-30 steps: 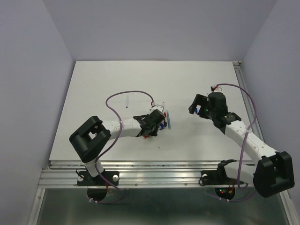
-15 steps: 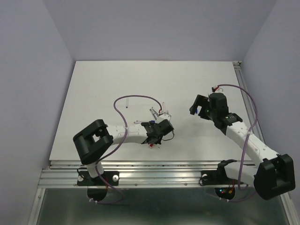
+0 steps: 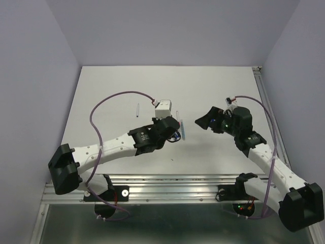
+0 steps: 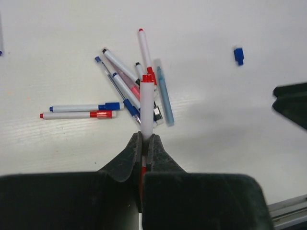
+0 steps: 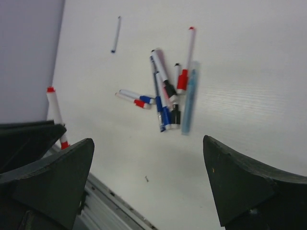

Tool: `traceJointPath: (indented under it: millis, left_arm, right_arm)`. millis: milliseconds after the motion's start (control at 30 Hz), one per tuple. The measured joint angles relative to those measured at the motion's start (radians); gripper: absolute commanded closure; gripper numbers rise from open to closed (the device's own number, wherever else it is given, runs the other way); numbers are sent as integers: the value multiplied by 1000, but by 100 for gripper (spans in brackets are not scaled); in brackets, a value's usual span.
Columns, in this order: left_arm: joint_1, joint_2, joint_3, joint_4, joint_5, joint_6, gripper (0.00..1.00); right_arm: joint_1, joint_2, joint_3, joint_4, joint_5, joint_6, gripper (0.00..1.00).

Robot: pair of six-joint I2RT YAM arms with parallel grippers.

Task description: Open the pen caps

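Left gripper (image 4: 144,140) first: you have it pressed together on one white-barrelled pen (image 4: 147,110), pinching it low on the barrel so the pen sticks straight out past the fingertips. Its small red end plug is at the far end, and a bit of the red cap shows at the near end between the fingers. From the right wrist view, that pen (image 5: 55,117) stands nearly upright, capped end lowermost, off the table (image 3: 101,91). In the top view, the left gripper (image 3: 168,128) hangs right over the pile of pens (image 3: 179,133), near the middle of the table. The pile (image 4: 136,88) is a crossed heap of thin pens with red, blue and black ends, among them a pale blue see-through pen (image 4: 163,96) lying along its edge. Just beside the heap, two more pens lie parallel and close together, a blue-capped pen (image 4: 84,107) and a red-capped pen (image 4: 76,115). You can see a loose blue cap (image 4: 238,55) well apart from the heap, alone on the bare surface, and a lone pen (image 3: 137,110) lies off toward the far left. Your right gripper (image 3: 208,118) has its fingers spread wide with nothing between them. It is raised above the table to the right of the heap and faces across toward the left gripper.
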Motion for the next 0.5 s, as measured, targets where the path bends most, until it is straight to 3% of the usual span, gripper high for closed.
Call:
traceJointPath:
  millis: [133,300,500]
  left_arm:
    - [31,-14,0,34,-52,-90,100]
    - [43,-27,-5,47,-79,-199,100]
    - [44,-107,-71,100,-79,-272,100]
  right_arm:
    - [68,35,-60,146,-189,76,0]
    - [254,115,-59,266,-238,100,0]
    - [307,251,-58,417,-295,152,7]
